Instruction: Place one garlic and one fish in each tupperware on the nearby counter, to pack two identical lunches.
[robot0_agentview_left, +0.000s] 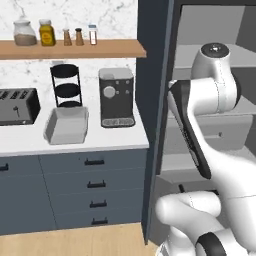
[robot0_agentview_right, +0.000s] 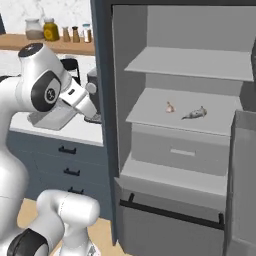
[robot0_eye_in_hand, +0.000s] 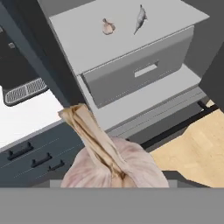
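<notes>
A pale pinkish garlic bulb looms at the bottom of the hand view, tip pointing up and left, held by my gripper; the bulb hides the fingertips. The hand hangs in front of the fridge's left wall, well above counter height. On the open fridge's middle shelf lie a second garlic and, to its right, a grey-brown fish. A light-grey tupperware stands on the white counter, before the black rack and with nothing showing in it.
A toaster stands at the counter's left, a black tiered rack behind the tupperware, a coffee machine to its right. A wooden shelf carries jars. The fridge's tall dark wall separates counter from fridge shelves; its bottom drawer juts out.
</notes>
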